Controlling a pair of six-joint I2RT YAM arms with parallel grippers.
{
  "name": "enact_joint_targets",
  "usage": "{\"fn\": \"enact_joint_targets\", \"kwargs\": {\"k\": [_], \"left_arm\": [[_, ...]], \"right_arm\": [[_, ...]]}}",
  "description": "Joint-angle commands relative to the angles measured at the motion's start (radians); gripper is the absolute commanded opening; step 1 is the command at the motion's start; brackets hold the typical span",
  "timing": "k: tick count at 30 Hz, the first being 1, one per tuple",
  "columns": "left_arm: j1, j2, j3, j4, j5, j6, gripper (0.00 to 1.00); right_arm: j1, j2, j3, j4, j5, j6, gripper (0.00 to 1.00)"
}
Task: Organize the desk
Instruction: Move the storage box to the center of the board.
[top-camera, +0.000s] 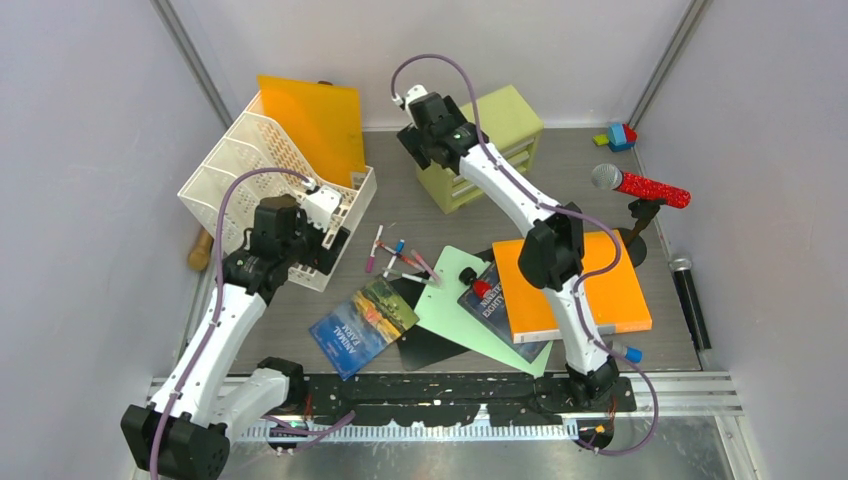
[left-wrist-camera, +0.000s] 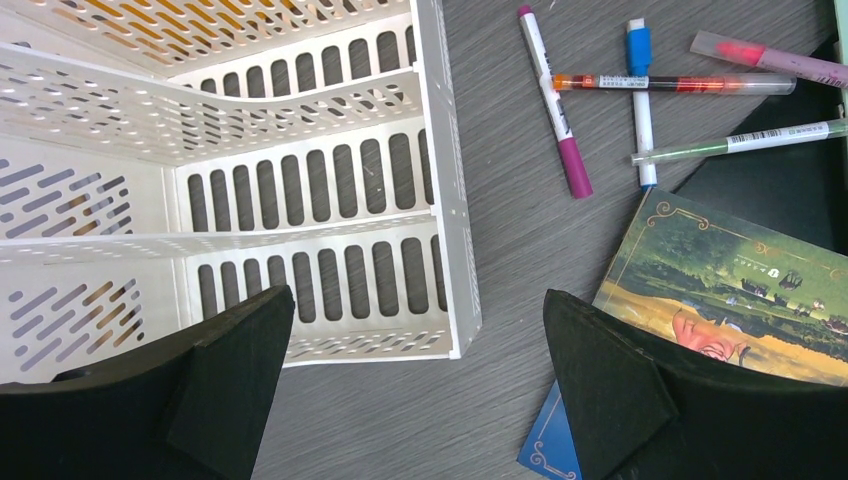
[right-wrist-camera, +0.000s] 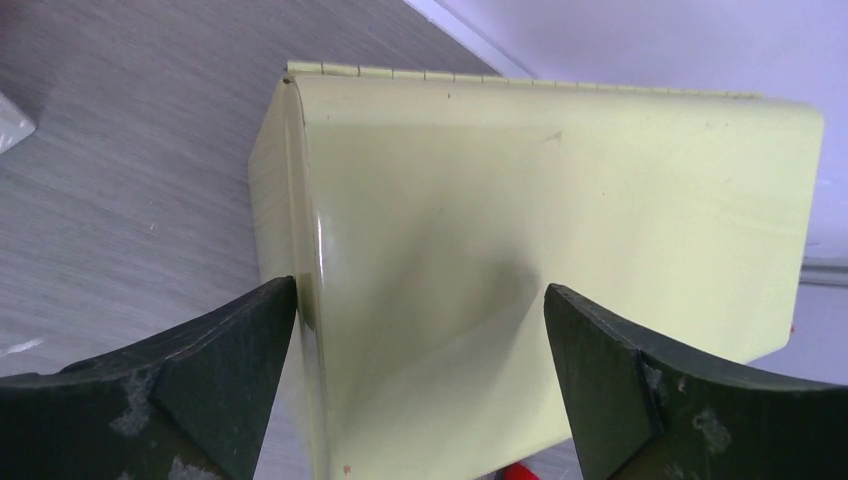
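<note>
Yellow-green plastic fills the right wrist view: the drawer cabinet (right-wrist-camera: 560, 200) lies directly under the right pincer (right-wrist-camera: 420, 300), whose jaws stand wide apart and hold nothing. The cabinet's top looks broader than the gap between the jaws, so a straddling grasp seems unlikely to work. A better bet is to take it by one wall near its left edge, or to set a finger against that side and push it square to the back of the worktop (top-camera: 395, 205).

The grey wood-grain worktop runs across the middle of the overhead view, scattered with things. The left pincer (left-wrist-camera: 418, 300) is fully open and empty too. It hangs over the bare strip between the white file rack (left-wrist-camera: 300, 180), upper left of its view, and the book (left-wrist-camera: 740, 290), lower right. If the book is its target, it should shift right until the cover's edge lies between the fingers, keeping clear of the rack's corner. It should also avoid sweeping the pens (left-wrist-camera: 640, 100), which lie loose and crossed at the upper right.
</note>
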Motion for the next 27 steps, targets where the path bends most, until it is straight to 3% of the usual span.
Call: {"fn": "enact_joint_targets", "kwargs": {"k": [1, 6, 11, 19, 27], "left_arm": [[0.003, -0.014, 0.001, 0.034, 0.011, 0.01, 1.0], [0.003, -0.019, -0.004, 0.043, 0.031, 0.005, 1.0], [0.003, -0.009, -0.005, 0.061, 0.043, 0.0, 1.0], [0.003, -0.002, -0.023, 0.094, 0.066, -0.003, 1.0], [0.003, 0.003, -0.048, 0.114, 0.07, -0.002, 1.0]], "right_arm": [[-0.016, -0.248, -0.074, -0.006, -0.086, 0.047, 0.99], [-0.041, -0.401, -0.251, 0.006, -0.094, 0.063, 1.0], [-0.134, -0.45, -0.317, 0.033, -0.11, 0.138, 0.99], [-0.312, -0.338, -0.143, 0.036, -0.147, 0.306, 1.0], [-0.405, -0.186, 0.027, 0.039, -0.223, 0.441, 1.0]]}}
